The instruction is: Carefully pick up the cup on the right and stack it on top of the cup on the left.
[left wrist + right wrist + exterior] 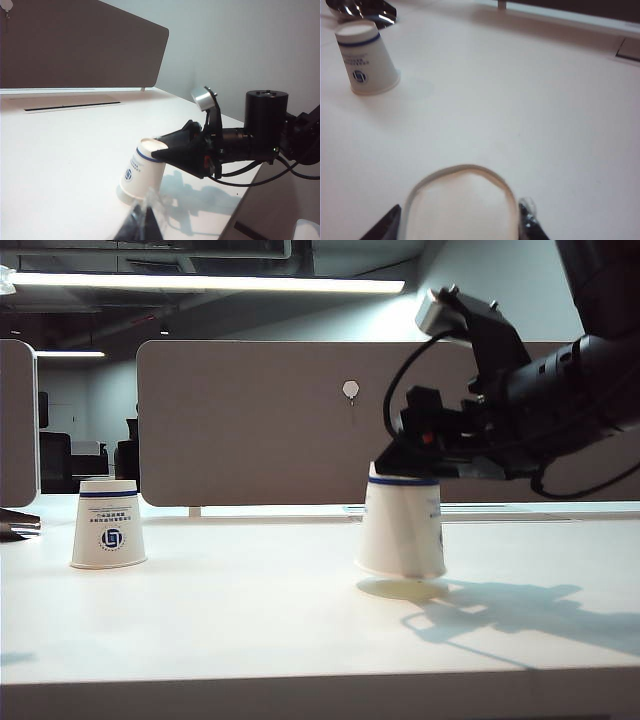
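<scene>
The cup on the right point(400, 530) is a white paper cup with a blue band, upside down. Its rim hangs just above its shadow on the table. My right gripper point(405, 472) is shut on its upturned base, one finger on each side. The right wrist view shows that base point(462, 205) between the dark fingers point(385, 225). The left wrist view shows this cup point(142, 172) tilted in the right gripper point(162, 150). The cup on the left point(108, 525) stands upside down, apart and untouched, also visible in the right wrist view point(365, 57). My left gripper point(142, 222) is shut and empty at the table's far left.
A grey partition panel point(300, 420) runs along the back of the white table point(250, 620). A dark cable slot point(72, 106) lies in the tabletop near the panel. The table's side edge point(240, 210) is close behind the right arm.
</scene>
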